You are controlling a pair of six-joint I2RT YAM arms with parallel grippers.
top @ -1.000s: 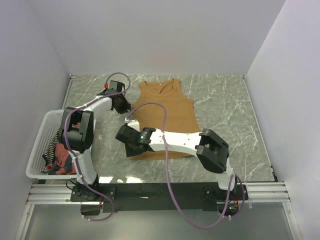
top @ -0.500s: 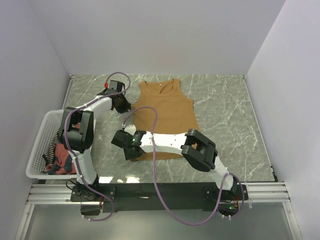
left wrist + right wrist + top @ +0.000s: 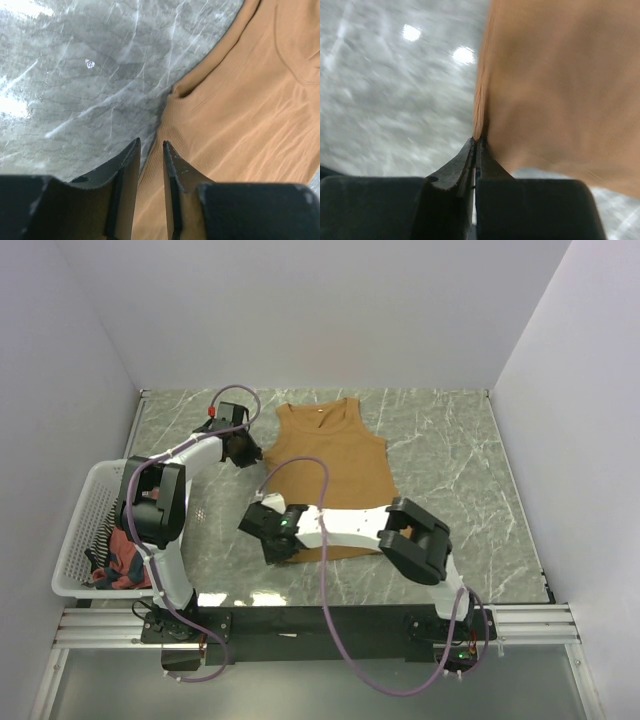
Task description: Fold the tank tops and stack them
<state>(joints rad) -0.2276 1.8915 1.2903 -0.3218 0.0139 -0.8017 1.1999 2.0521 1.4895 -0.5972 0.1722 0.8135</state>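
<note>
At the near edge, at 6 o'clock, a black rail carries both arm bases, with lilac cables looping up from it. The table is a grey-green marbled slab with pale veins, and it shows glossy light spots in the right wrist view. A white mesh basket sits on its edge at 8 o'clock, with a rust-red tank top bunched inside.

Just in from the rail, toward 7 o'clock of the table's middle, the right gripper reaches across low. Its fingers are clenched tight on the near-left corner of the tan tank top, and a thin fold of hem is pinched at their tips. The cloth rises slightly from the table there.

The tan tank top lies face up in the middle of the table, its hem toward 6 o'clock and its neckline toward 12. Most of it is flat and smooth.

Farther off, at 10 o'clock, the left gripper hangs over the top's left side, just below the armhole. Its fingers are parted by a narrow gap astride the cloth edge and grasp nothing. I cannot tell whether they touch the fabric.

Plain white walls close the table in at 9, 12 and 3 o'clock.
</note>
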